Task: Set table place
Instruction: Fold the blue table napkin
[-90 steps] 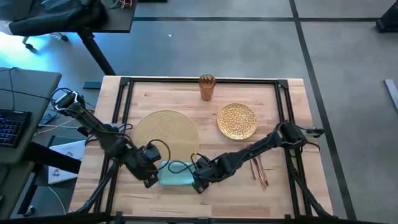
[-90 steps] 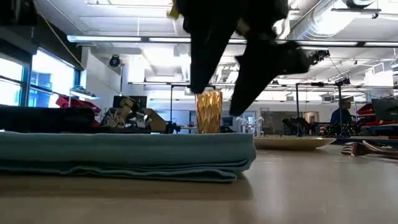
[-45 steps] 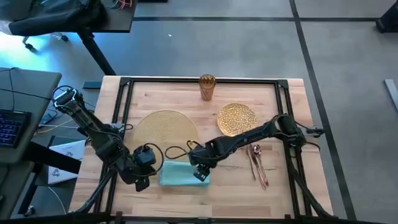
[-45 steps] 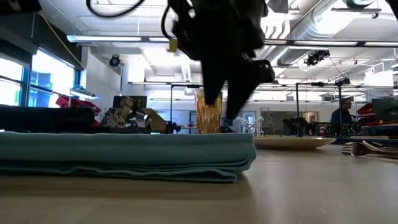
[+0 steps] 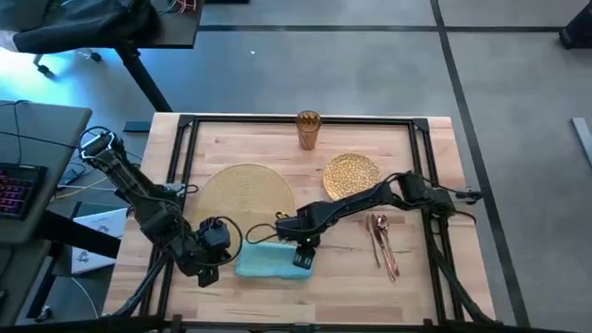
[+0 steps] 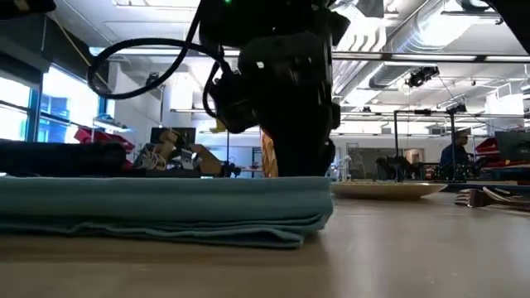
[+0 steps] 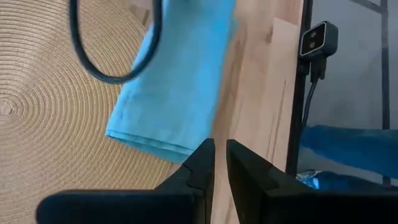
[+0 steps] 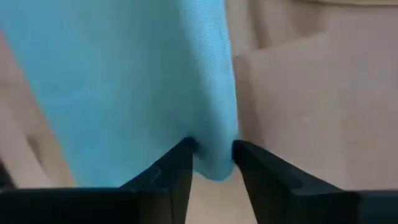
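1. While both arms reached over its near half, the table (image 5: 407, 277) carried the whole setting.
2. The placemat (image 5: 246, 192) lay left of centre, with the gold plate (image 5: 351, 176) to its right.
3. The teal napkin (image 5: 268, 261) lay flat near the front edge, just below the placemat.
4. The right gripper (image 5: 302, 256) sat at the napkin's right edge, its fingers (image 8: 177, 165) pinching the cloth between them.
5. The left gripper (image 5: 205, 273) hovered just left of the napkin, fingers nearly pressed together, holding nothing.
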Action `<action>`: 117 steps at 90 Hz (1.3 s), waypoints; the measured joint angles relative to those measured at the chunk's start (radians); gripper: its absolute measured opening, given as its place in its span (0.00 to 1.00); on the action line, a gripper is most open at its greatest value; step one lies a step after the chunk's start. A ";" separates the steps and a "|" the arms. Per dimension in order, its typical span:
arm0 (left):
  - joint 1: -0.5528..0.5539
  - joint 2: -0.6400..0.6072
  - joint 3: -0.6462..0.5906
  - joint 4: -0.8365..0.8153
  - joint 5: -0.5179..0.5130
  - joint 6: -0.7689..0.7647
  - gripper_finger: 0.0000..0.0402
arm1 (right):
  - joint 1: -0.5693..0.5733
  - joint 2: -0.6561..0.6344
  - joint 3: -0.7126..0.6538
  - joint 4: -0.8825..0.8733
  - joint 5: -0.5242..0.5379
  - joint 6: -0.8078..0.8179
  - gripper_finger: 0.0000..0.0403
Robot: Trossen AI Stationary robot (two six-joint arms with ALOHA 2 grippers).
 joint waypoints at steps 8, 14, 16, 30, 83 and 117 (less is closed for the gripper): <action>0.002 0.000 0.000 0.000 -0.004 -0.008 0.06 | 0.014 0.013 0.003 0.007 -0.001 0.015 0.16; 0.002 0.000 0.000 0.000 -0.009 -0.008 0.06 | 0.025 0.018 0.003 0.021 -0.007 0.048 0.06; 0.002 0.000 0.000 0.000 -0.009 -0.008 0.06 | 0.028 0.018 0.003 0.027 -0.007 0.055 0.04; 0.004 -0.003 0.000 -0.002 -0.022 -0.010 0.06 | 0.035 -0.005 0.015 0.010 -0.031 0.115 0.01; 0.024 -0.108 0.000 -0.016 -0.088 0.009 0.06 | -0.128 -0.300 0.314 -0.725 0.423 0.457 0.00; 0.014 -0.112 0.000 -0.015 -0.078 0.004 0.06 | 0.117 -0.207 0.287 -0.488 0.457 0.571 0.00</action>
